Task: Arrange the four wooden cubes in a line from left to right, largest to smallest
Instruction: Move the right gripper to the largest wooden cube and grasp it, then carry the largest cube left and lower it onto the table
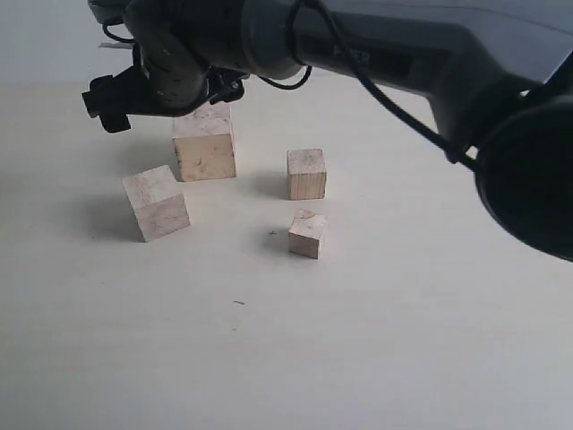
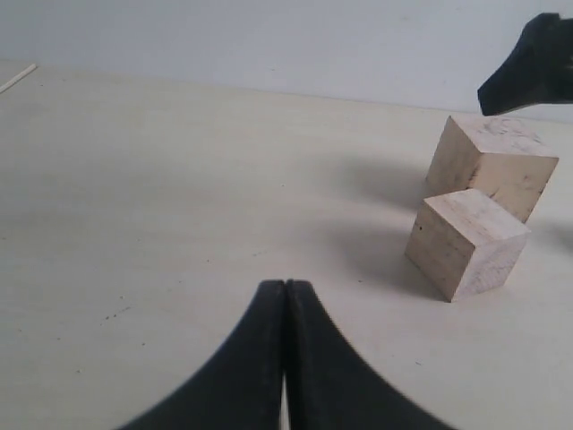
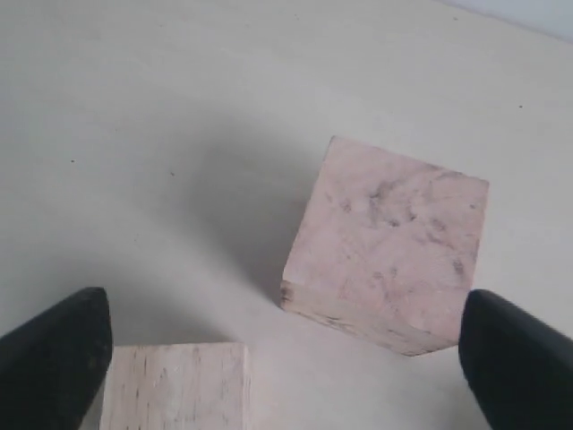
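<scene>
In the exterior view the pale counter [image 1: 403,340] carries all four wooden cubes on its left half, toward the far edge. The largest cube [image 1: 204,143] stands closest to the far edge. The second cube [image 1: 157,202] sits just beside it, toward the left edge and the near edge, and is turned at an angle. The third cube [image 1: 306,174] stands apart toward the right edge. The smallest cube [image 1: 307,234] lies close to it on the near-edge side. The right arm reaches across from the right, and the right end effector [image 1: 173,103] hangs over the largest cube with its fingers spread.

In the left wrist view the left end effector [image 2: 285,300] is well above bare counter, its two dark fingers pressed together with nothing between them. The largest cube [image 2: 491,166] and the second cube [image 2: 466,244] stand well off to one side, close together. A black fingertip [image 2: 537,67] of the other arm hangs over the largest.

In the right wrist view the right end effector [image 3: 286,367] is spread wide and grips nothing. A mottled cube [image 3: 389,242] rests on the counter between the two fingers, touching neither. A cropped cube [image 3: 175,385] shows nearer one finger. Which sizes these two are cannot be told here.
</scene>
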